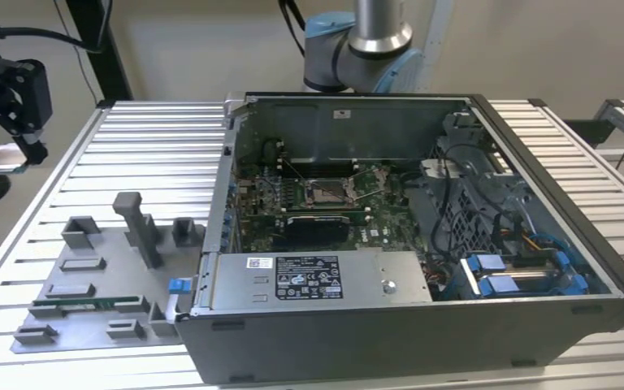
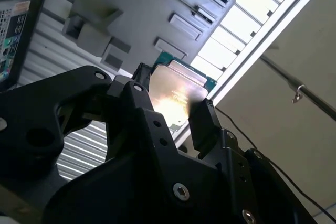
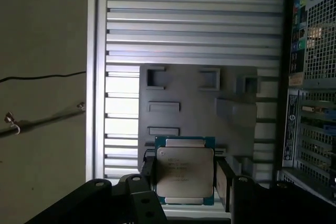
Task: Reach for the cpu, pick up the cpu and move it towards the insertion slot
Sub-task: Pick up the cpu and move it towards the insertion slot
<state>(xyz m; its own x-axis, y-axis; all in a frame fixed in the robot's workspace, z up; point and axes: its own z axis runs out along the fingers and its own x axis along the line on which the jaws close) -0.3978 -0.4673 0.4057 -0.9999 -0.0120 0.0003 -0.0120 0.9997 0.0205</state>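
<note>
one cpu (image 3: pixel 185 167) in the gripper (image 3: pixel 186 181)

The exterior view looked down from well back onto the flat grey plastic fixture plate (image 1: pixel 79 313). Both wrist views sat just behind the black gripper (image 3: pixel 186 179) (image 2: pixel 173 100), facing that plate from above, the second obliquely.

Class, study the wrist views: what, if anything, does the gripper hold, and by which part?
The gripper holds the cpu, its fingers clamped on two opposite side edges, leaving the silvery top face bare.
</note>
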